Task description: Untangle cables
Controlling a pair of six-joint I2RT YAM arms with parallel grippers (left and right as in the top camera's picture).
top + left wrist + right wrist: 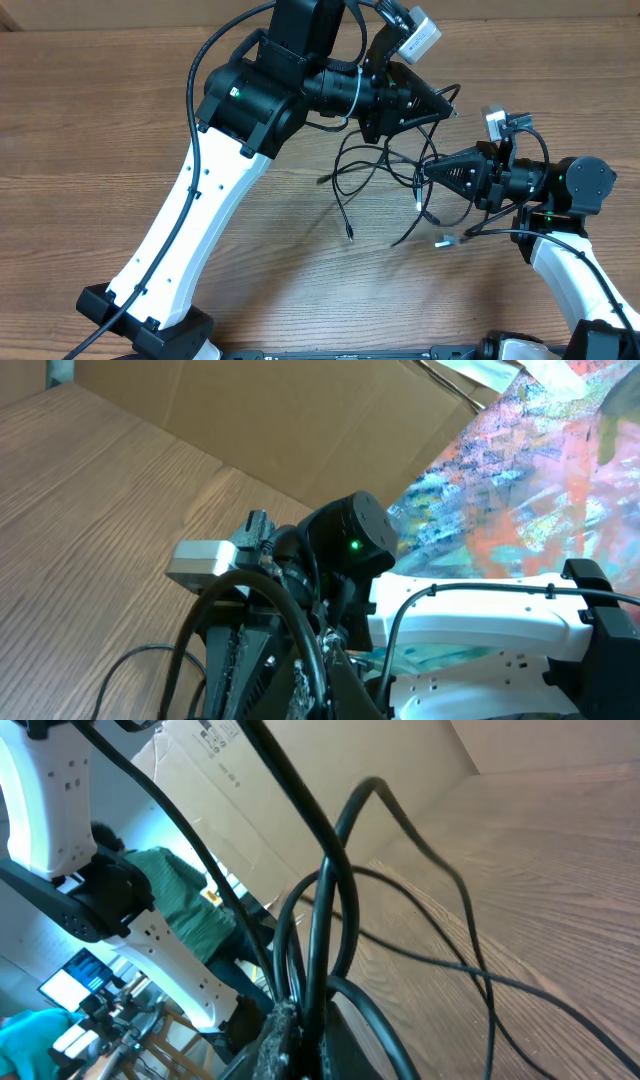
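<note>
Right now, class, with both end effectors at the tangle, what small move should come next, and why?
Probably ease the right end effector slightly away from the left end effector. It looks shut on the cables, whose loops cross between the two, so a gentle pull may spread them.

Several thin black cables [385, 165] sit in a loose tangle right of centre in the overhead frame. Their loops overlap and cross above the wooden worktop [100, 130]. One strand trails down and left, ending in a small dark plug [350, 235] lying on the wood. Another ends in a silver-tipped plug [445, 241] at the tangle's lower right. In the right wrist view, the strands [320, 920] bunch tightly at lower centre, then fan upward and rightward in open curves.
</note>
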